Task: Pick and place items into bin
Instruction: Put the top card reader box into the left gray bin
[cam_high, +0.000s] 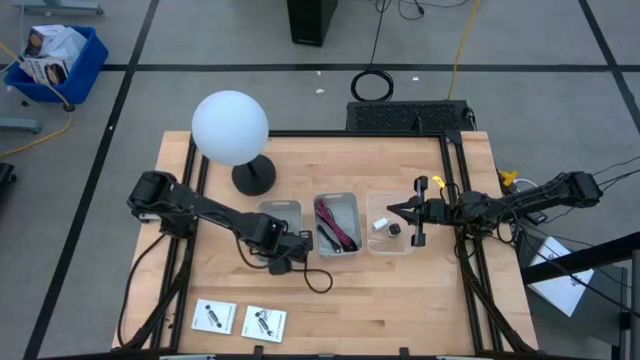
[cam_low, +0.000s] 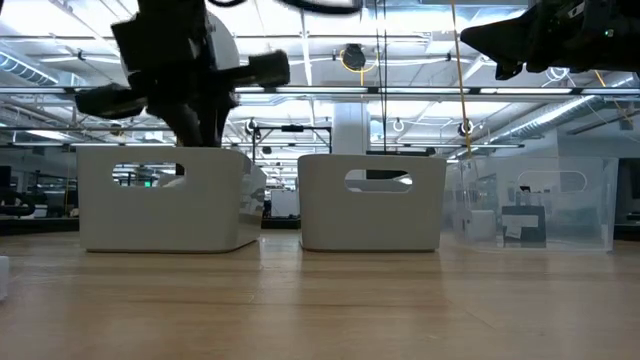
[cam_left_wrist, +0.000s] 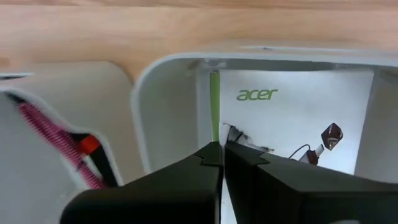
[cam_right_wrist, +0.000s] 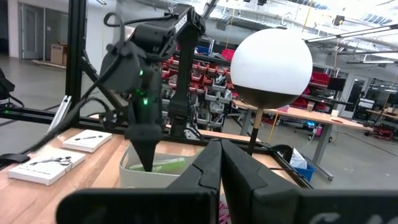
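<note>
I see even, bright overhead light; ceiling strips (cam_low: 300, 40) glare at twelve o'clock, near fingers (cam_right_wrist: 211, 180) blurred.

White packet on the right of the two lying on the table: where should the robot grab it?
Pinch that packet across two opposite edges, coming straight down from above. It lies flat on the table, so its thin sides are all the fingers can catch. The left gripper, over the left bin, is probably the nearer one.
</note>
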